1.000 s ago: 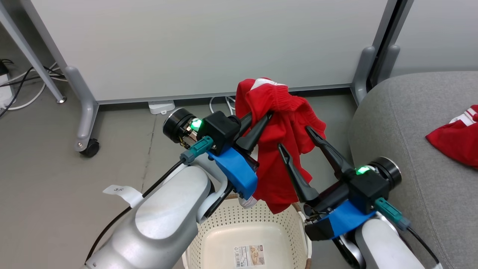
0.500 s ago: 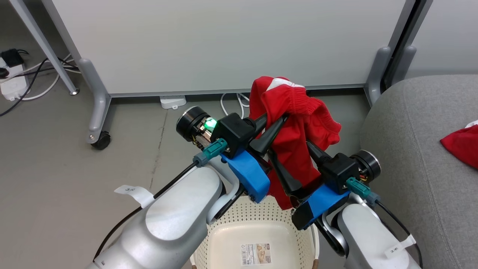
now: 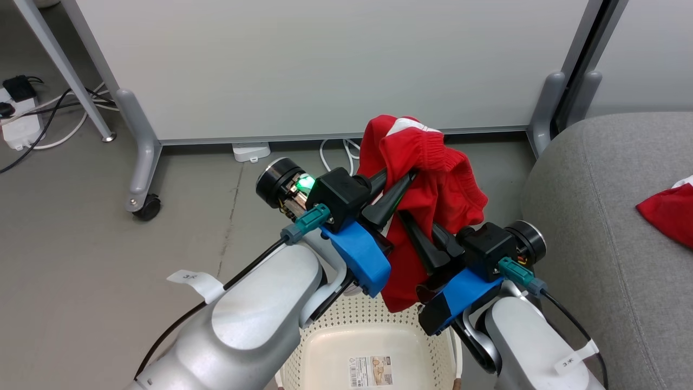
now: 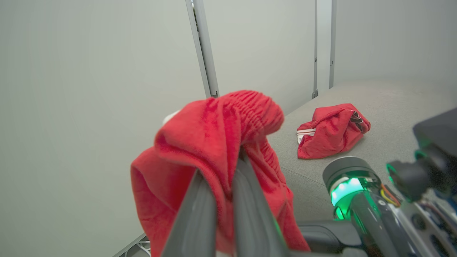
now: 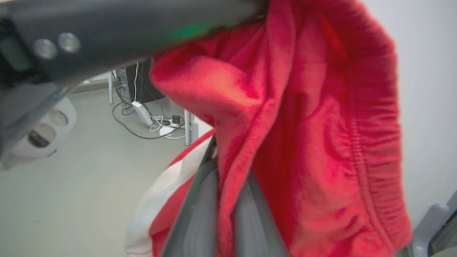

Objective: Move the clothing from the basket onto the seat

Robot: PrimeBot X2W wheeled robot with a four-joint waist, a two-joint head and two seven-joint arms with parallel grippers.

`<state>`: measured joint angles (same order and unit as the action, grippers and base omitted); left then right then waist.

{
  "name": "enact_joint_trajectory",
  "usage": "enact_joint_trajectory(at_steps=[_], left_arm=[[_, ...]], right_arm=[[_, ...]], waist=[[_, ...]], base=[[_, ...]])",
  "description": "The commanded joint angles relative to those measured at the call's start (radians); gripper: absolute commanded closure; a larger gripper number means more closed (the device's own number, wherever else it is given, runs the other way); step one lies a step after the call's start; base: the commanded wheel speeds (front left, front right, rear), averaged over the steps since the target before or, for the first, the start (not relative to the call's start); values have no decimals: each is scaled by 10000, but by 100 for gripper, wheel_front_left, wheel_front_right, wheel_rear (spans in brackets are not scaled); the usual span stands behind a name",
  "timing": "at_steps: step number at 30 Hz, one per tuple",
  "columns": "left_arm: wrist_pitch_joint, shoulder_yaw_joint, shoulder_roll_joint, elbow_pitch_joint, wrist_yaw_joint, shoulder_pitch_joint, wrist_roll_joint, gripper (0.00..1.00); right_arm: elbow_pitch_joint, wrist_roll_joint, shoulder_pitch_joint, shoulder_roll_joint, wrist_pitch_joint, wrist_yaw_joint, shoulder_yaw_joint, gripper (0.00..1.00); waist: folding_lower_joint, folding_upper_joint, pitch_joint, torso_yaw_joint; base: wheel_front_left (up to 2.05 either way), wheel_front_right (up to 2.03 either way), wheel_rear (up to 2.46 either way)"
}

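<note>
Head view, looking down past two pale robot arms. A pair of red shorts (image 3: 427, 179), with a gathered elastic waistband and a white stripe, hangs in the air above the cream perforated laundry basket (image 3: 368, 317), clear of its rim. The left jaws are clenched on the bunched waistband near the top. The right jaws are clamped on a fold lower down, with cloth pinched between the dark fingers in the right wrist view. To the robot's right stands the large grey upholstered seat (image 3: 595, 244). A second red garment (image 3: 668, 211) with white trim already lies crumpled on it. A pale wheeled partition panel (image 3: 325, 65) closes off the background.

The step in hand appears to be a handover above the basket: the right jaws have just closed on the shorts while the left jaws still hold them. The next move probably calls for the left jaws to open and let go.

Writing: a barcode sticker (image 3: 371, 370) on the basket floor, its print too small to read. White tags (image 3: 189, 279) on the left arm and right arm (image 3: 571, 363) carry handwriting starting with "3", the rest illegible
</note>
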<state>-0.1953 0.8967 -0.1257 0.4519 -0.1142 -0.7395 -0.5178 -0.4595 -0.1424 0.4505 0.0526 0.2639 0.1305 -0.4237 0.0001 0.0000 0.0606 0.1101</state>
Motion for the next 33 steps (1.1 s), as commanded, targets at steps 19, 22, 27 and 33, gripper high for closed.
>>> enact_joint_trajectory(at_steps=[19,22,27,33], left_arm=[[-287,121,-105,28,397,-161,241,0],[-354,141,-111,27,424,-214,267,0],[-401,154,-127,21,434,-233,268,0],[-447,183,-130,-27,518,-154,265,0]], right_arm=[[102,-119,-19,-30,8,5,71,100],[135,-112,-28,-31,8,5,89,100],[195,-66,-109,-31,8,4,221,100],[380,34,-225,-28,8,4,509,100]], waist=[[-1,0,70,-42],[-1,0,121,-60],[-1,0,206,-117],[-1,0,373,-283]], base=[[0,0,0],[0,0,0],[0,0,0],[0,0,0]])
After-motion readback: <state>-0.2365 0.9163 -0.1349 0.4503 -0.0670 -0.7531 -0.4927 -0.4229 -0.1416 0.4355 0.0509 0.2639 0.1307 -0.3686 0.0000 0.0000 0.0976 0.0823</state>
